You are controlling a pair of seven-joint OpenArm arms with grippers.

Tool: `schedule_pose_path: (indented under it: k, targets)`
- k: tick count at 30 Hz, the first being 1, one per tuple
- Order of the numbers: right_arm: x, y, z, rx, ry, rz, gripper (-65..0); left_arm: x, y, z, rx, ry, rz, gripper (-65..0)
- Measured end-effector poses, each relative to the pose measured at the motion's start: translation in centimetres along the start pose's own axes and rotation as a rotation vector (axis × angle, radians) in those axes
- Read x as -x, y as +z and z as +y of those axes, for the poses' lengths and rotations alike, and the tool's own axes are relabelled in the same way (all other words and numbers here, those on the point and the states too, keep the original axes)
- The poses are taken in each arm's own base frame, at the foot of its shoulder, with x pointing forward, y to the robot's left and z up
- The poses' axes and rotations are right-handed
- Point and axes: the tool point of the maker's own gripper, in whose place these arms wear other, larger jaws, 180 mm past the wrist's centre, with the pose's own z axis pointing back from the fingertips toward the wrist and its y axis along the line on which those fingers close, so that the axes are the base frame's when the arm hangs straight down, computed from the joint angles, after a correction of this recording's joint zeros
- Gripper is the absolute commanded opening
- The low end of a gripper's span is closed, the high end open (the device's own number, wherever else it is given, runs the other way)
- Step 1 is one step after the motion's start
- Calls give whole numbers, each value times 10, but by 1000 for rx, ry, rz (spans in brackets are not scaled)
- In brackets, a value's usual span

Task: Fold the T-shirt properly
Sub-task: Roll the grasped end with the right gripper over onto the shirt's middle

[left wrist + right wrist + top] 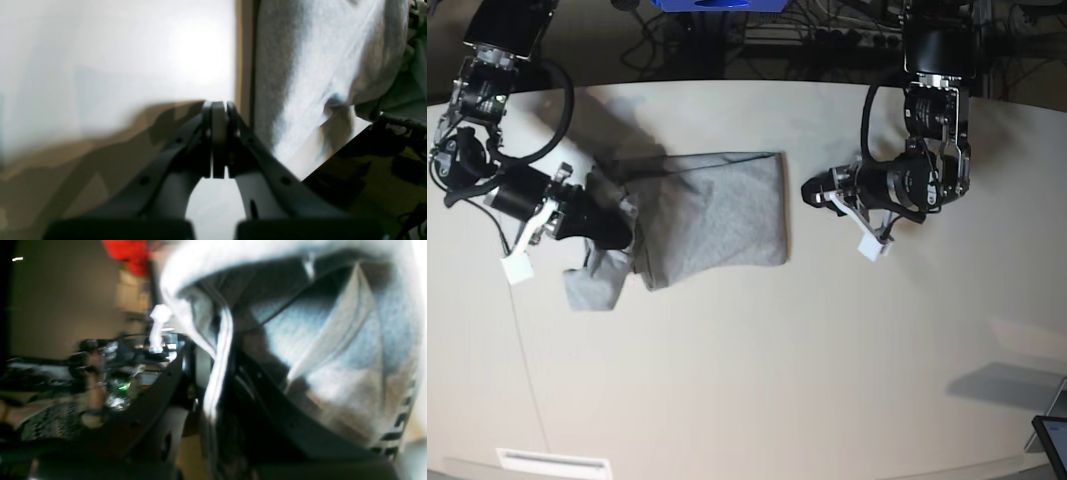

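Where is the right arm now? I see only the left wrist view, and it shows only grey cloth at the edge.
Observer: In the base view the right gripper is at the far end of the T-shirt from your left gripper, where the cloth is bunched.
Operator: Does it hold the cloth?
Observer: Yes. The right wrist view shows a hem edge pinched between its fingers.
Operator: Is my gripper touching the shirt?
Observer: No. In the base view it is apart from the shirt's straight edge, with bare table between.
Operator: Is any print visible?
Observer: Yes, black lettering shows in the right wrist view, low on the draped cloth.
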Motion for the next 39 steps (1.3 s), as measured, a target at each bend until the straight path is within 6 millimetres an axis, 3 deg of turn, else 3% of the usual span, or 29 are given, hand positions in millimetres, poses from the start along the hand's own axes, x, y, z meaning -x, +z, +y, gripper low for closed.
schedule_pose_path:
  k: [6, 11, 17, 35, 39]
  targets:
    - [3, 0, -1, 0, -10, -2, -647, -1, 0, -1, -1, -3, -1, -650]
    - [5, -7, 9, -57, -35, -17, -647, 7, -15, -16, 42, -9, 29, -650]
    - [25, -29, 24, -104, -29, 68, -647, 9, -24, -27, 78, -1, 47, -650]
    - [26, -43, 39, -164, -50, 52, -644, 9, -24, -27, 78, -5, 47, -650]
    - [25, -43, 31, -122, -37, 57, -643, 9, -24, -27, 76, -5, 47, -650]
